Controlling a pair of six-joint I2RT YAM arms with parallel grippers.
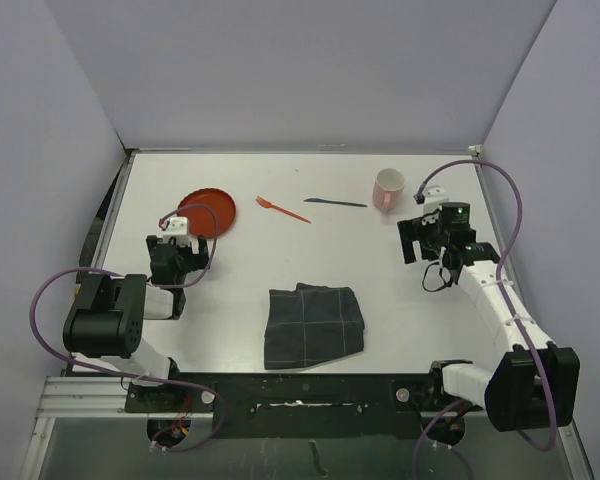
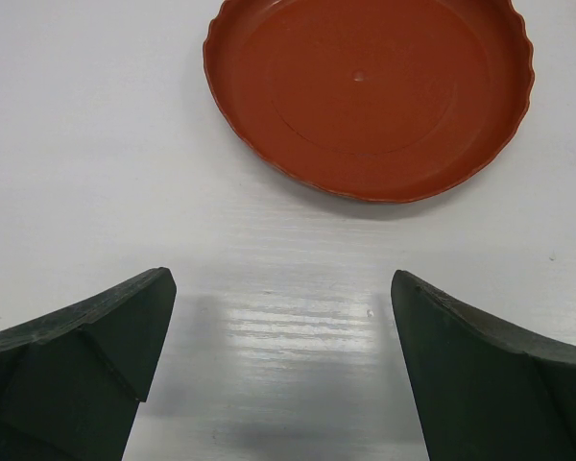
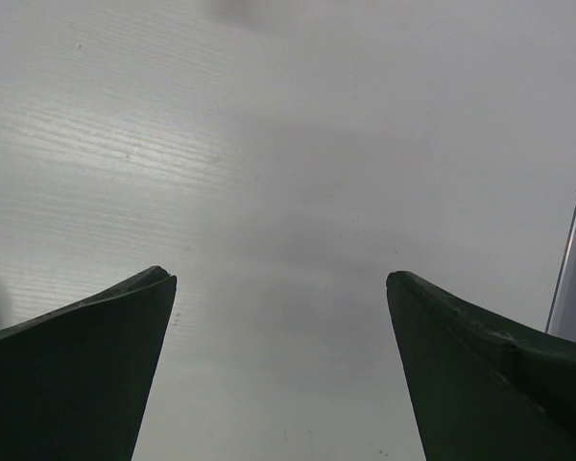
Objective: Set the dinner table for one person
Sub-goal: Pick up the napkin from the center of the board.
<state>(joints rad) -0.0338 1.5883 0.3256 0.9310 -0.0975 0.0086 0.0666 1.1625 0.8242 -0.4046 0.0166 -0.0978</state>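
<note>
— White flat dinner table [image 1: 240, 270] with thin metal rails: what lies on it?

— Seen from above: a round rust-red plastic plate [image 1: 207, 212] at ten o'clock, a slim orange plastic fork [image 1: 282, 209] and a dark blue knife [image 1: 334, 203] at twelve, a pink mug [image 1: 388, 189] at one, and a dark grid-lined cloth [image 1: 313, 326] at six.

— The claws?

— The left gripper [image 2: 280, 279] gapes wide and holds nothing, with the plate at its twelve. The right gripper [image 3: 278, 277] also gapes, over bare tabletop.

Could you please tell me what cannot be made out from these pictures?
Red plate: far rim cut off by the left wrist view's top edge.
Mug: contents too small to tell, top view.
Knife: blade detail too small, top view.
Dinner table under the folded cloth: hidden by it, top view.
</note>
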